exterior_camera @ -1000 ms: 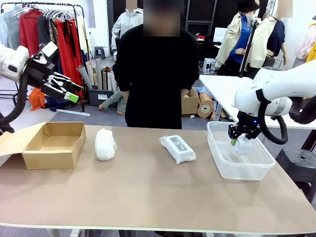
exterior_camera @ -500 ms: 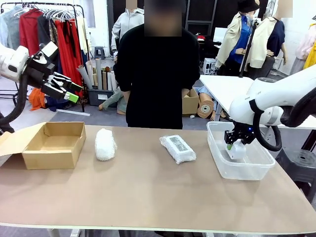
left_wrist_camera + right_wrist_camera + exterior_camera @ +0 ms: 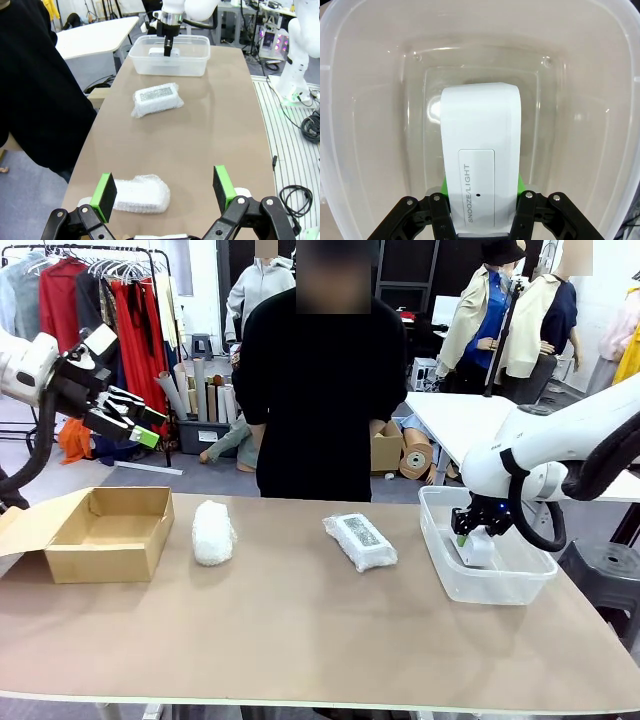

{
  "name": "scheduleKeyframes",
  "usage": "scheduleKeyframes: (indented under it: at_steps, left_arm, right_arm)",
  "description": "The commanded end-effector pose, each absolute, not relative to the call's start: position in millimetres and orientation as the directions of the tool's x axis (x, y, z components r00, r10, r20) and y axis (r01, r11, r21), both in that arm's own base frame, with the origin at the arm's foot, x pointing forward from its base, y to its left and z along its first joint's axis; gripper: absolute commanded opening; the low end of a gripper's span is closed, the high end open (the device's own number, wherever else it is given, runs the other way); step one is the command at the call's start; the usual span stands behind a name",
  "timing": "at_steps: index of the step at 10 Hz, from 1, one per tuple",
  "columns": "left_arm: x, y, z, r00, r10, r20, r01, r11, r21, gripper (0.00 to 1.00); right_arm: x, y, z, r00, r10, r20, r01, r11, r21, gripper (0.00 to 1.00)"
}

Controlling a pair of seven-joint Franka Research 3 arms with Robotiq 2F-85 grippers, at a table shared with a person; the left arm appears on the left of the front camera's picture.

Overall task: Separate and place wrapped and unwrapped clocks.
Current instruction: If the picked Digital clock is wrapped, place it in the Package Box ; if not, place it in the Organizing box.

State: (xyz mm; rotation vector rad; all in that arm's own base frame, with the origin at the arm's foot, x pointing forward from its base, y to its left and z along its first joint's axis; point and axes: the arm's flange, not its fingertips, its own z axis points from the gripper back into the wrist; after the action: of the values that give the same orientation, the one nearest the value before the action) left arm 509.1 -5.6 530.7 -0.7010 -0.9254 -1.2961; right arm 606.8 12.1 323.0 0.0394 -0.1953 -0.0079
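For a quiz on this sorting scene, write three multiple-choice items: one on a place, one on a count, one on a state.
1. Where is the bare white clock?
A. lying on the table between the bundles
B. inside the clear tub
C. hanging in the air above the table

2. How many wrapped bundles lie on the table?
A. one
B. three
C. two

3. How is the left gripper?
A. open, holding nothing
B. shut on a bundle
C. shut on the clock

Key:
1 B: the right gripper has its fingers closed on the clock inside the tub.
2 C: the bubble-wrap bundle and the clear-plastic bundle lie apart.
3 A: its fingers stand wide apart with nothing between them.
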Motion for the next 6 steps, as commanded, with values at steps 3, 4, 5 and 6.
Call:
scheduleKeyframes:
  at_steps: [3,4,5,6]
  left_arm:
    - [508,-7,532,0.016,-0.483,0.876,0.985,0.158,0.07,1.0]
    - [508,-7,532,0.016,-0.483,0.876,0.985,0.158,0.07,1.0]
    - [508,-7,532,0.016,-0.483,0.876,0.985,0.158,0.07,1.0]
    - [508,-7,532,0.016,-0.483,0.876,0.985,0.158,0.07,1.0]
  right_arm:
    - [603,14,331,0.98,-0.061,0.188,0.053,0.997,0.051,0.87]
    - [603,13,335,0.981,-0.058,0.186,0.049,0.997,0.052,1.0]
    - [602,13,337,0.98,-0.059,0.188,0.049,0.997,0.056,1.0]
    - [603,12,341,0.981,-0.058,0.186,0.049,0.997,0.054,1.0]
